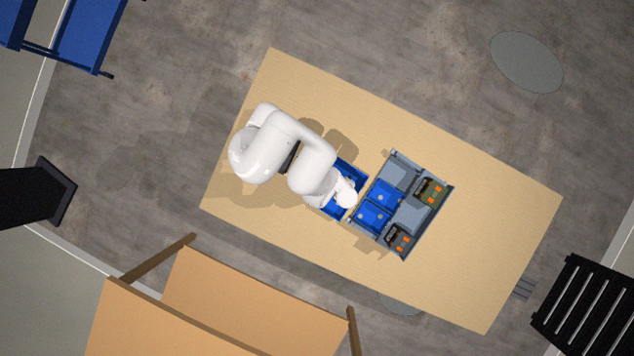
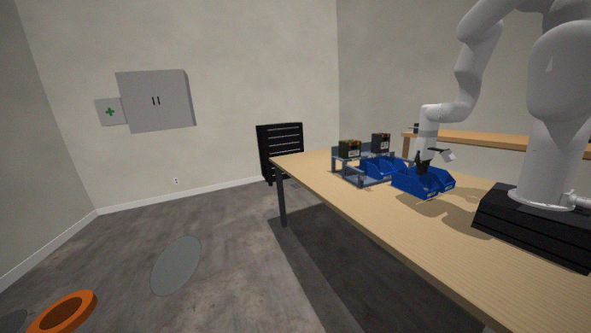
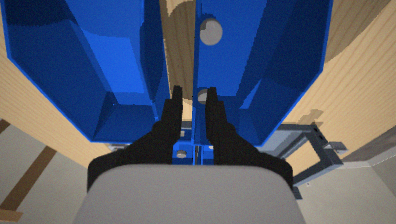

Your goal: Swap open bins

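Observation:
Two blue open bins stand side by side on the table in front of the grey shelf (image 1: 401,204). In the wrist view the left bin (image 3: 95,70) is empty and the right bin (image 3: 260,65) holds grey round parts (image 3: 211,31). My gripper (image 3: 194,97) points down astride the near side wall of the bin with parts. One finger is in the gap between the bins, the other is inside that bin. The fingers are partly closed with room on either side of the thin wall. In the exterior view the gripper (image 2: 423,170) is low between the bin with parts (image 2: 416,184) and the empty bin (image 2: 444,179).
The shelf has an empty place (image 1: 394,172) at one end of its front row, with two blue bins (image 1: 385,194) (image 1: 371,216) beside it. Two boxes (image 1: 431,193) (image 1: 398,238) sit on its upper board. The robot's black base (image 2: 534,222) stands close behind the bins.

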Motion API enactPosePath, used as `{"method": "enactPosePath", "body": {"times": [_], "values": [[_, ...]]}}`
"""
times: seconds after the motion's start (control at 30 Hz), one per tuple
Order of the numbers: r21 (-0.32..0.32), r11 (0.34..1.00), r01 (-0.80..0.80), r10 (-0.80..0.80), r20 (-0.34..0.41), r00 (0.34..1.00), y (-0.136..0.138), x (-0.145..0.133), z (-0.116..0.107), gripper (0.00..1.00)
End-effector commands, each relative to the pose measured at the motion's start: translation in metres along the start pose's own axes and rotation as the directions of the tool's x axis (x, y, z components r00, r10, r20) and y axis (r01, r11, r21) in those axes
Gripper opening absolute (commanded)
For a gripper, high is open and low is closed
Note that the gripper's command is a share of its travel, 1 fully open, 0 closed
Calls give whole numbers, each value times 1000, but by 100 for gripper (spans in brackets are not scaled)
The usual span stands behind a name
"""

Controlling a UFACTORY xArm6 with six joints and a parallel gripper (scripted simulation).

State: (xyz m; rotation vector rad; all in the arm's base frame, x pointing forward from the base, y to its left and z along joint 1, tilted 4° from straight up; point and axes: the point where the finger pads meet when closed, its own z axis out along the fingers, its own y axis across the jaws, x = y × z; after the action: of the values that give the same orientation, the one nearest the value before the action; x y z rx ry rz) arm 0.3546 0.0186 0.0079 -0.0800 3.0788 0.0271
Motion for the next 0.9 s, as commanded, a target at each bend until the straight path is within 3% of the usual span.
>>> {"method": "enactPosePath", "body": {"times": [0.0,0.87], "values": [[0,1000,0,0,3,1000,0,-1,6,26],[0,1000,0,0,3,1000,0,-1,24,26]]}}
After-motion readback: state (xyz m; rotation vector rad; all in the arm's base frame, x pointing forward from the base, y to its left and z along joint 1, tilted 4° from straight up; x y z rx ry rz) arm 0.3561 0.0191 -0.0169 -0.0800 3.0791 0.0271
